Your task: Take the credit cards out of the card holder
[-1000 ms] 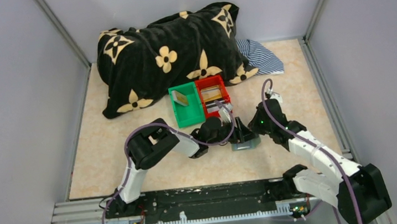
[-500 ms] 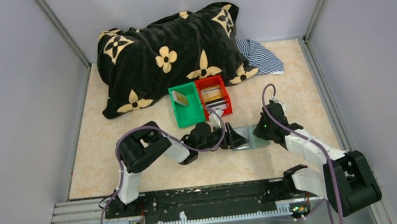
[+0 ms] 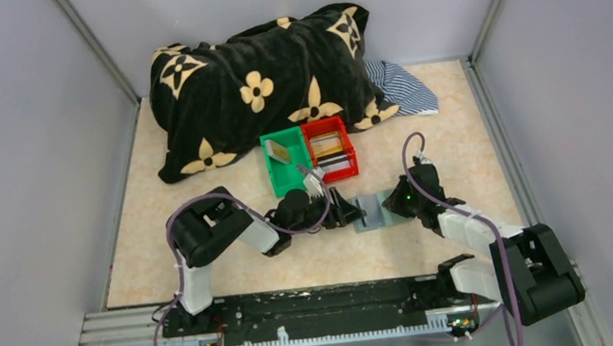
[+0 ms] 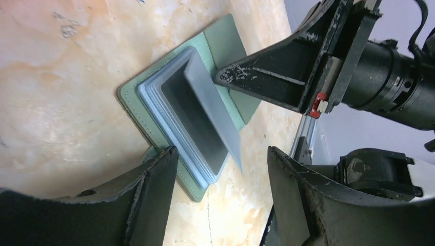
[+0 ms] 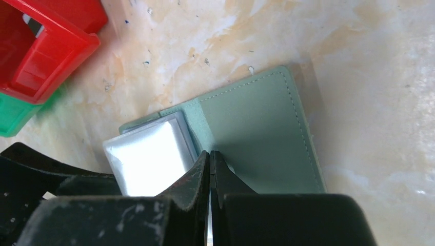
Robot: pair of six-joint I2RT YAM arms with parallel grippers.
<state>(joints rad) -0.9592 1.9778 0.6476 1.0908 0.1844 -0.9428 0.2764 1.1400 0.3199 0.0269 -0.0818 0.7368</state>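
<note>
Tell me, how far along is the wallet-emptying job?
Done: cards lie in the green bin and red bin. In hand: the shut right claw rests on the open card holder's green flap; the open left claw straddles its pockets. Left: any cards tucked inside, which I cannot see.

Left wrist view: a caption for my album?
Open left end effector faces the green card holder; the shut right end effector rests on its cover.
</note>
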